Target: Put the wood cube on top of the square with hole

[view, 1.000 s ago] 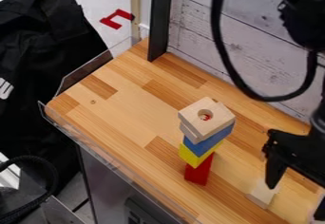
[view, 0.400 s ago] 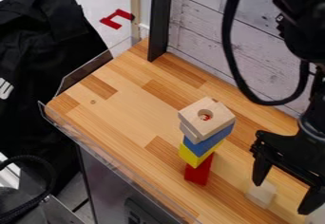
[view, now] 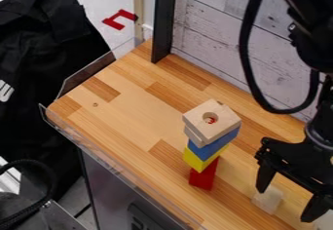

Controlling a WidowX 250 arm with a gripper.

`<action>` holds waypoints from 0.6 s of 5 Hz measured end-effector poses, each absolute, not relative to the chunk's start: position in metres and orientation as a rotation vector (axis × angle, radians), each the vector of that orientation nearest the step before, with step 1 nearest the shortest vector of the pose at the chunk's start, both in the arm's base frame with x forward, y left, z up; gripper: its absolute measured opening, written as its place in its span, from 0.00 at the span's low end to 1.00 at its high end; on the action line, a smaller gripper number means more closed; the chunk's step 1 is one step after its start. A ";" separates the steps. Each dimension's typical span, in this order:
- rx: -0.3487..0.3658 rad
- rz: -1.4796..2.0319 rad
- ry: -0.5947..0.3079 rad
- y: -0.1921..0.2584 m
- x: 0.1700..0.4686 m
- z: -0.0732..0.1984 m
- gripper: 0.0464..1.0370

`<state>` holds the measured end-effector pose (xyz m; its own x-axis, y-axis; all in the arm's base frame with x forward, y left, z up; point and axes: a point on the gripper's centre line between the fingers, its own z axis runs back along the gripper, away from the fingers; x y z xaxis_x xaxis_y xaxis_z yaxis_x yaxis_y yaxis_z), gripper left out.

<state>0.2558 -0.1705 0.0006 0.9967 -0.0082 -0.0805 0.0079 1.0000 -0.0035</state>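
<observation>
The pale wooden cube (view: 268,201) has plain faces and rests on the light-brown wooden surface (view: 133,114); the black fingers (view: 265,174) stand wide apart, holding nothing.

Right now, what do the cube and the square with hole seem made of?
The cube looks like pale, matte, unpainted wood, though no clear grain confirms it. The square with hole seems smooth, bare wood: its top is light tan without shine.

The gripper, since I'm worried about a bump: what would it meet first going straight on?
Probably the wood cube below the gripper, or the tabletop beside it; depth is unclear.
</observation>
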 end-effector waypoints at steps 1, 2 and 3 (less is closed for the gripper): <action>0.004 0.010 0.101 -0.168 0.256 -0.007 0.96; 0.018 0.049 0.118 -0.161 0.257 -0.011 0.96; 0.022 0.078 0.116 -0.155 0.261 -0.011 0.96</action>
